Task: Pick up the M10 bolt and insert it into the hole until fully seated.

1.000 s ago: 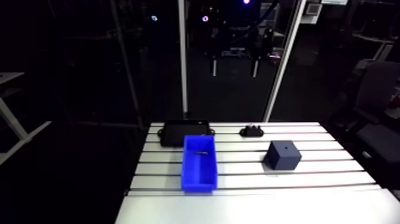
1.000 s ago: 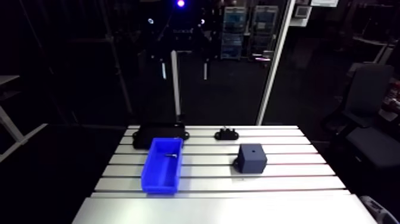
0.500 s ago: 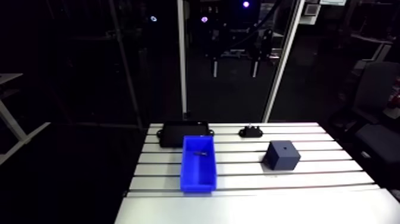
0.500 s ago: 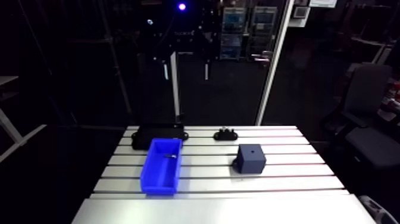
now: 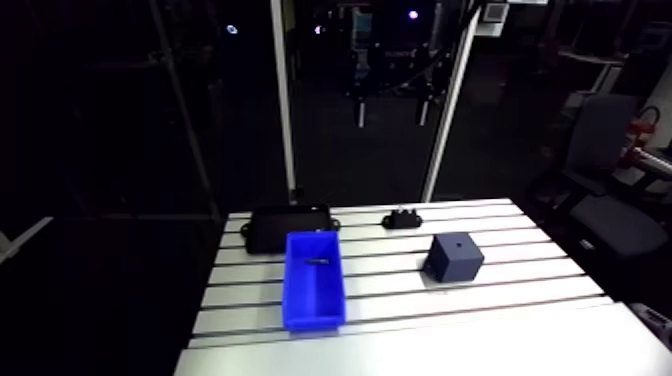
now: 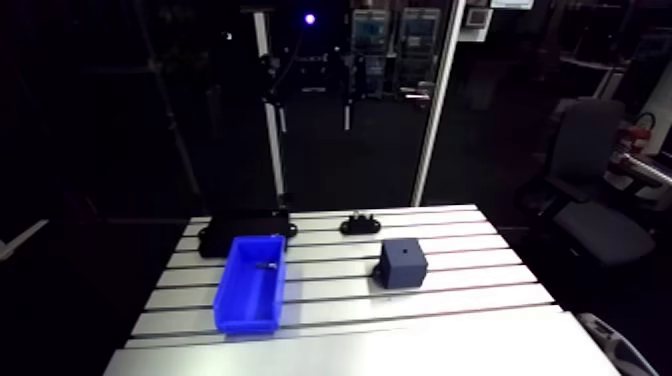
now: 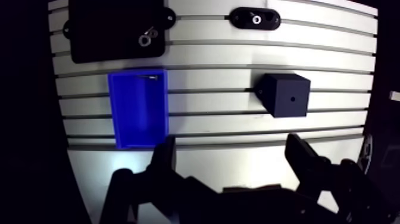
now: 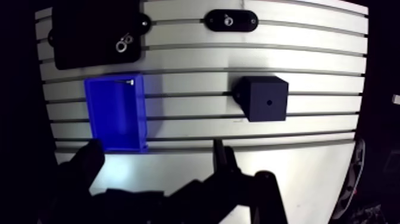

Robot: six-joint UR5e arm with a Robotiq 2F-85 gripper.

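Black gripper (image 7: 229,148) hovers high above the table (image 7: 226,119) — fingers (image 7: 162,164) spread wide.

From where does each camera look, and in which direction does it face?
Arm view: on the arm's upper link, looking forward and down across the table; the gripper's two fingers show at the top.
Wrist view: on the wrist, looking straight down at the table; the open gripper shows in front.
Both show the blue bin with the bolt inside, and the dark block.
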